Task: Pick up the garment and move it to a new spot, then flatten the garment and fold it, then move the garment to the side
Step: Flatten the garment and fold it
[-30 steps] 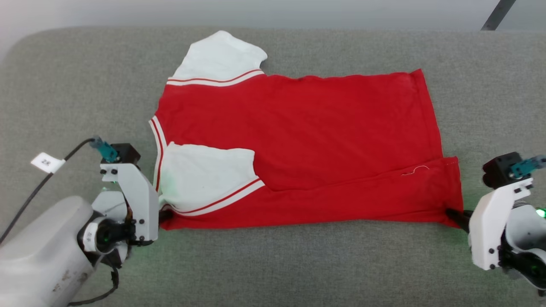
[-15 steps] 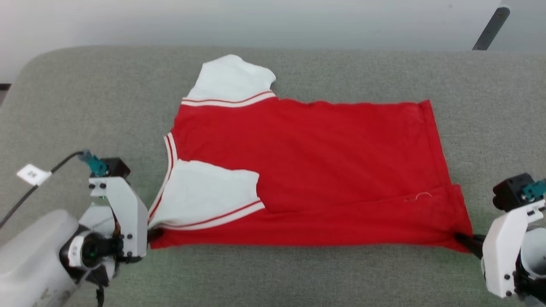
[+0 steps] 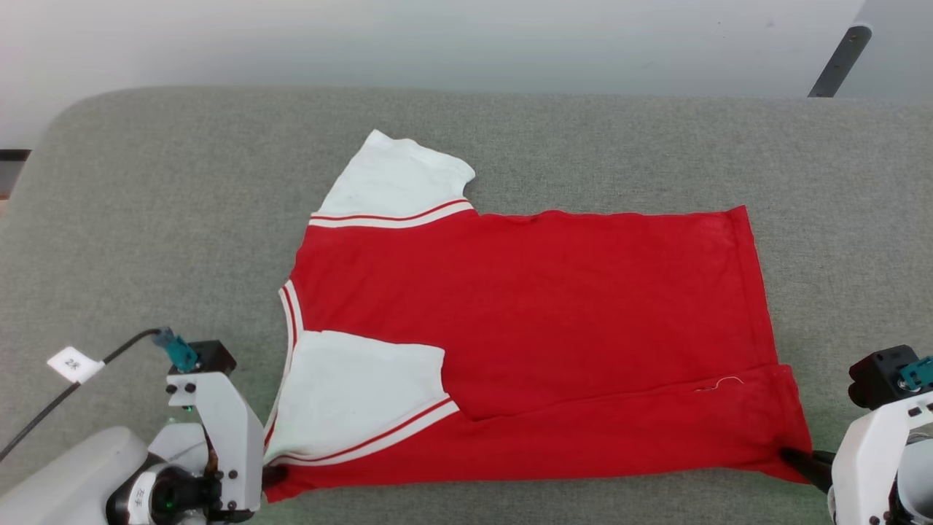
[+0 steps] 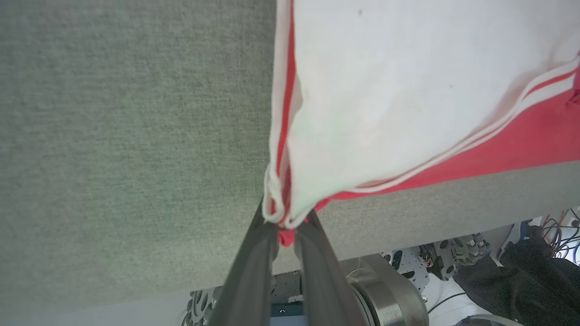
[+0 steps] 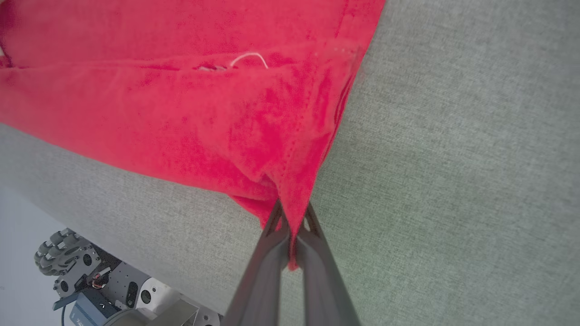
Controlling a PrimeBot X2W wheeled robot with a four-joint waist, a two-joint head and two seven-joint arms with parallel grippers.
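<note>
The garment (image 3: pixel 554 328), a red jersey with white sleeves and striped trim, lies spread on the grey table with its plain back up and its near long edge folded over; the print is hidden. One white sleeve (image 3: pixel 397 179) points to the far side, the other (image 3: pixel 357 394) is folded onto the body. My left gripper (image 3: pixel 273 476) is shut on the garment's near left corner (image 4: pixel 283 217) by the collar. My right gripper (image 3: pixel 791 458) is shut on the near right hem corner (image 5: pixel 290 213).
The grey fabric-covered table (image 3: pixel 182 219) has bare room all around the shirt. Its near edge runs just below the grippers (image 4: pixel 408 226), with the robot's wheeled base (image 5: pixel 90 280) beneath. A dark slanted bar (image 3: pixel 838 62) stands at the far right.
Both grippers, still gripping the corners, have drawn the garment toward the table's near edge. The head camera has shifted, so the table's far edge shows lower in the picture.
</note>
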